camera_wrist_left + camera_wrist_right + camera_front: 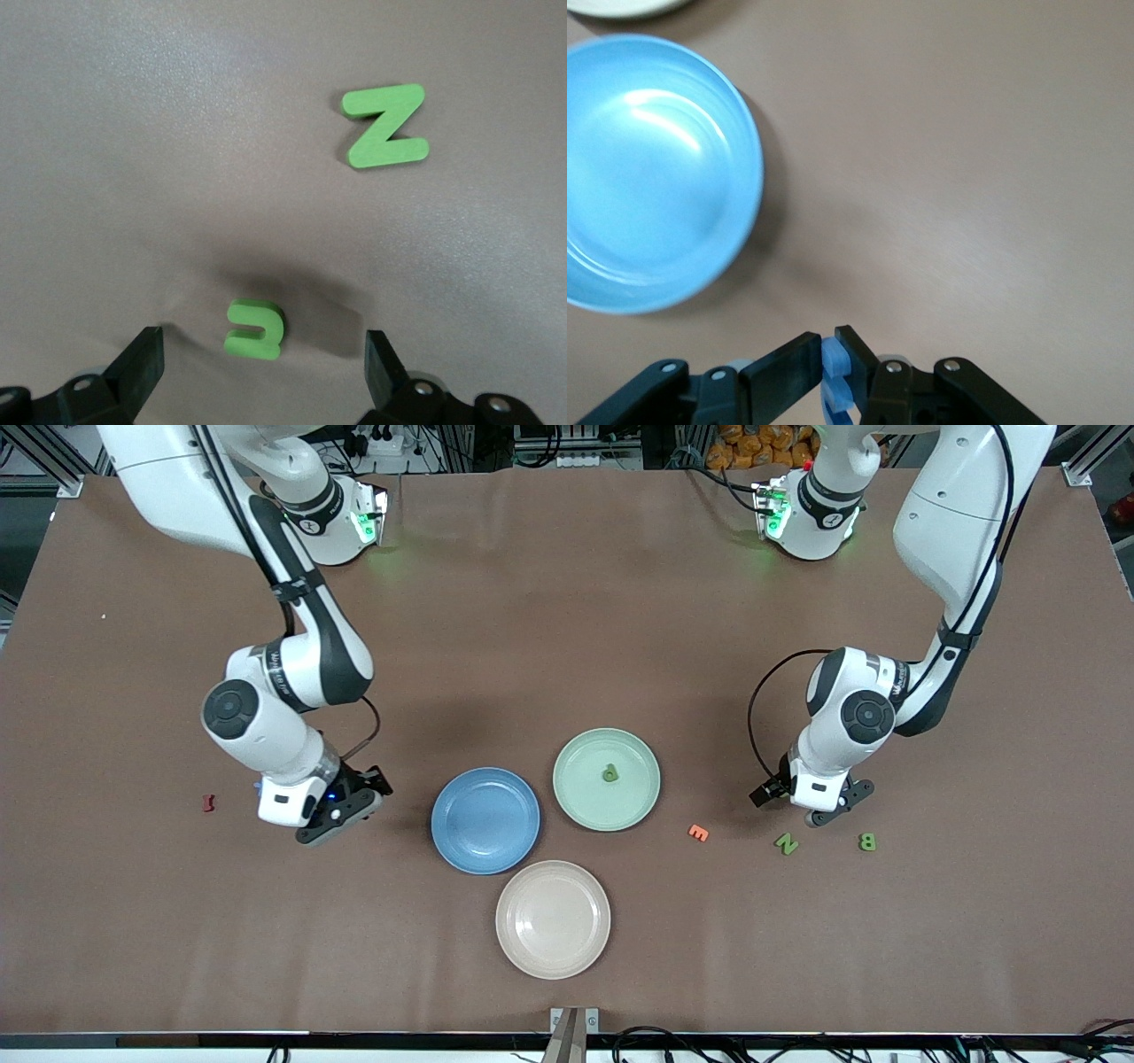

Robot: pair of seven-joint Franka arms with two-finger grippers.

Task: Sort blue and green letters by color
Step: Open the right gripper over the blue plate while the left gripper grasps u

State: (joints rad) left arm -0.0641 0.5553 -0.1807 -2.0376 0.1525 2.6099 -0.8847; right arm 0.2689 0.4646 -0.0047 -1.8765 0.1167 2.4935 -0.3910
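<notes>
Brown worktop (567, 620) with blue plate (485, 820) nearest the right arm and green plate (607, 779), holding one green letter (609, 773), beside it. Right tool (831, 367), clamped on a blue letter (835, 367), hangs just off the blue plate's rim toward the right arm's end. Left tool (264, 356), spread wide and empty, straddles a small green letter (255, 328), with the green N (386, 127) nearby.

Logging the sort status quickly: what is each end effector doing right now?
Left end effector: open, empty, low over a small green letter.
Right end effector: shut on a blue letter, beside the blue plate.
</notes>
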